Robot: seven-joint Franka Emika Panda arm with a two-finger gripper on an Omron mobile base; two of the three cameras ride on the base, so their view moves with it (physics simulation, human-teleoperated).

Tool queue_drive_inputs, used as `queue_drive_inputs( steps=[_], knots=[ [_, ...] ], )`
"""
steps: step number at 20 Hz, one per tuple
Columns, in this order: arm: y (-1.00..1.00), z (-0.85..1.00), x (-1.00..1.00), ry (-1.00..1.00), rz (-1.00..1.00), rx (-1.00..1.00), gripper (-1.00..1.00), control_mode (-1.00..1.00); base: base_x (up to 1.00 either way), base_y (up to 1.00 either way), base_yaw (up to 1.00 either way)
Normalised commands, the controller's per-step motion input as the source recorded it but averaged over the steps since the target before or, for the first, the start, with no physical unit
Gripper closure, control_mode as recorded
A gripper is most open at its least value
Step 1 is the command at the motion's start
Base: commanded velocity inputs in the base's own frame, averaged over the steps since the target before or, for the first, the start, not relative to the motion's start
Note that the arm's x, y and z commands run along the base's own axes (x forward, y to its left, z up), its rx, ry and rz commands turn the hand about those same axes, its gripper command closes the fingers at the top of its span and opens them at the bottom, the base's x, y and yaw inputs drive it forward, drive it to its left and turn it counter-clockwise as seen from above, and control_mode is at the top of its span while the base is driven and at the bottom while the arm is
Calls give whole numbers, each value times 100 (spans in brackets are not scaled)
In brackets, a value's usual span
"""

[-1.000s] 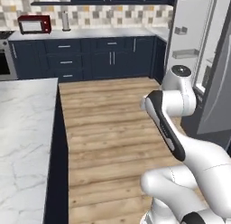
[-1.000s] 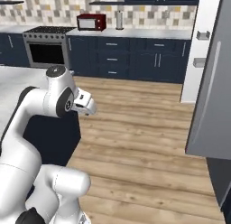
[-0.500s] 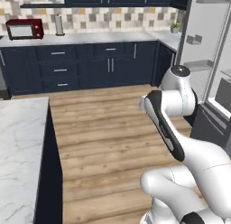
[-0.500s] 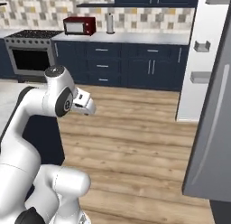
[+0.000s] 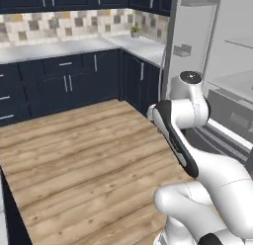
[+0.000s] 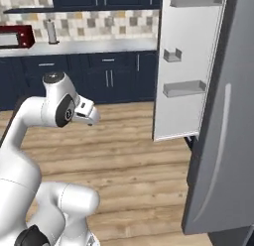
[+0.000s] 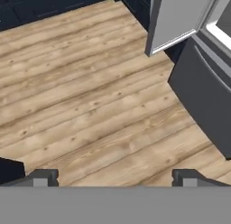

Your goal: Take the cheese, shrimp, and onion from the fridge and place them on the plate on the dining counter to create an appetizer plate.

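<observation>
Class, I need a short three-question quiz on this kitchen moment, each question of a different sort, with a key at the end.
1. True or false: the fridge has its door swung open.
2. How do the fingers of the gripper stand? A) wide apart with nothing between them B) closed on a wedge of cheese C) closed on a plate
3. Fill in: below the gripper in the hand view lies the bare wooden ____.

Key: 1 true; 2 A; 3 floor.
</observation>
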Motion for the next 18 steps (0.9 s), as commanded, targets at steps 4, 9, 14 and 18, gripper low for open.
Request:
queue_drive_inputs(
  steps=[4, 9, 14, 18],
  knots=[
    [0, 0, 0, 0, 0, 0, -100, 100, 66, 0, -59],
    [0, 0, 0, 0, 0, 0, -100, 100, 50, 0, -63],
    [0, 0, 0, 0, 0, 0, -100, 100, 45, 0, -66],
    [0, 0, 0, 0, 0, 0, -100, 100, 54, 21, -62]
  ],
)
